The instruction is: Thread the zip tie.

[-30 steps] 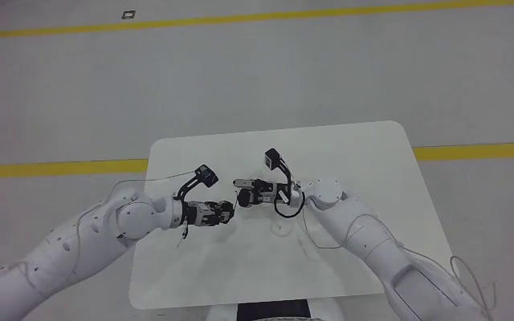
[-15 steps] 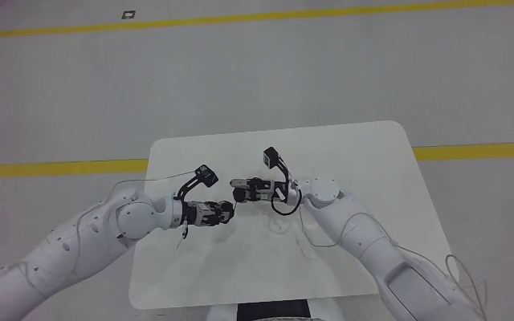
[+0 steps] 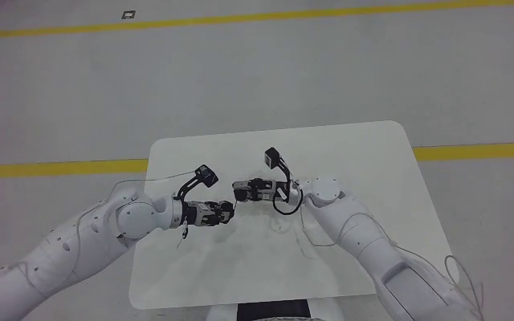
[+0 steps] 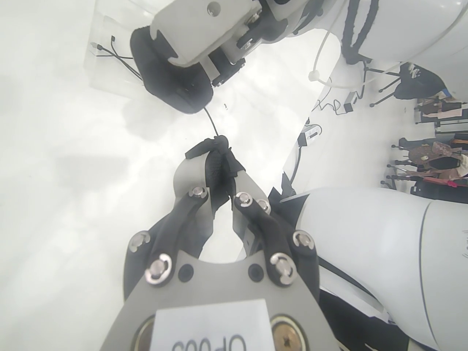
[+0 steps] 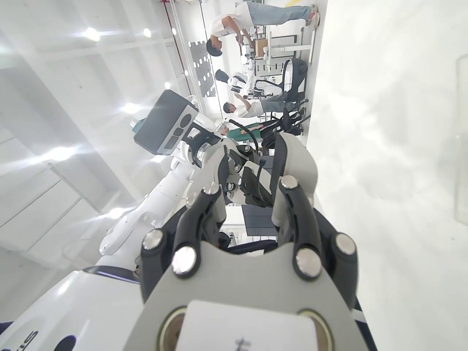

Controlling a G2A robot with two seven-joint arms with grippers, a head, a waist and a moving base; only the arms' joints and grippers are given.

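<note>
Pinching the zip tie (image 4: 211, 122), left gripper (image 4: 219, 144) is closed and right gripper (image 4: 186, 96) is still closing; it seems light, bendy, best held near ends.

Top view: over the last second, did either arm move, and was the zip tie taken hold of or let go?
The right gripper shifted slightly toward the left gripper, then eased back a little. Nothing was visibly taken hold of or let go. The left gripper kept its place and is shut on the zip tie, whose strand runs across to the right gripper.
</note>
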